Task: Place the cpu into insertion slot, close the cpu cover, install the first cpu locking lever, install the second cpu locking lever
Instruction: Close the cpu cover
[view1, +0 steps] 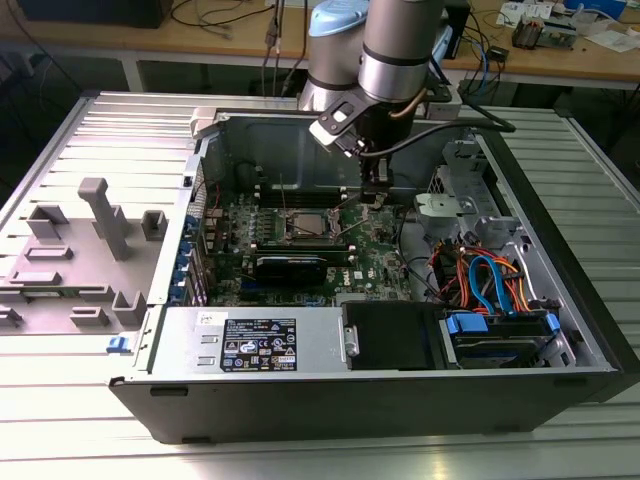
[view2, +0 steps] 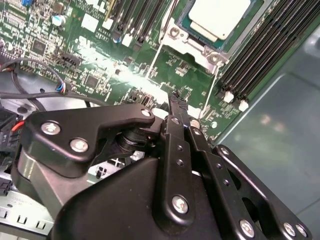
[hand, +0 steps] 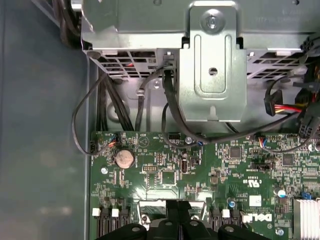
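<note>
Hovering hand (view2: 176, 102) near seated cpu (view2: 220, 15); memory slots (view2: 260, 55) flanking it, cables (hand: 114, 102) nearby.

The cpu (view2: 218, 17) sat in the slot (view1: 286, 228) on the board (view1: 375, 265) inside the case (view1: 300, 130); the pincer (view1: 372, 200) hung just to the exterior view's right of it.

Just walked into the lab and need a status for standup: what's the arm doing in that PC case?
The claw is shut, empty as far as I can see, and hangs close above the motherboard, just beside the cpu. The cpu lies seated, but whether the cpu cover is open or down around it, I cannot tell. The cpu is not locked down yet.
</note>
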